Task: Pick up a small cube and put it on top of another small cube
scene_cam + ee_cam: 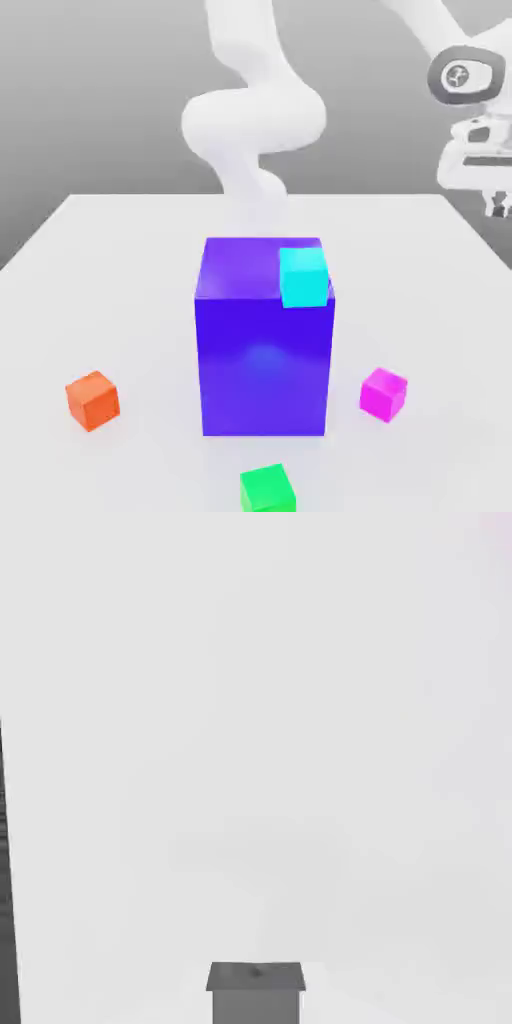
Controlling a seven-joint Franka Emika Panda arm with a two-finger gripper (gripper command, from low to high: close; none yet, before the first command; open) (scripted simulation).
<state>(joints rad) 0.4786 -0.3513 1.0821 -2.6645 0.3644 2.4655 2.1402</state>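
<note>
Gripper (494, 206) pressed together, empty, above the table's (120, 250) far right edge; magenta cube (384, 393) rests near the front right.

— What do we see mid-table (120, 230)?
— A big blue-purple block (265, 350), with a cyan cube (304, 276) on its top near the block's right edge.
— And around it?
— We see an orange cube (93, 400) toward the left, a green cube (267, 489) in front.

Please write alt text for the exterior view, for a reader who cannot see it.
A large blue-purple block stands mid-table with a cyan cube on top; orange, green and magenta small cubes lie around it. The gripper hangs high at the exterior view's right, empty.
</note>
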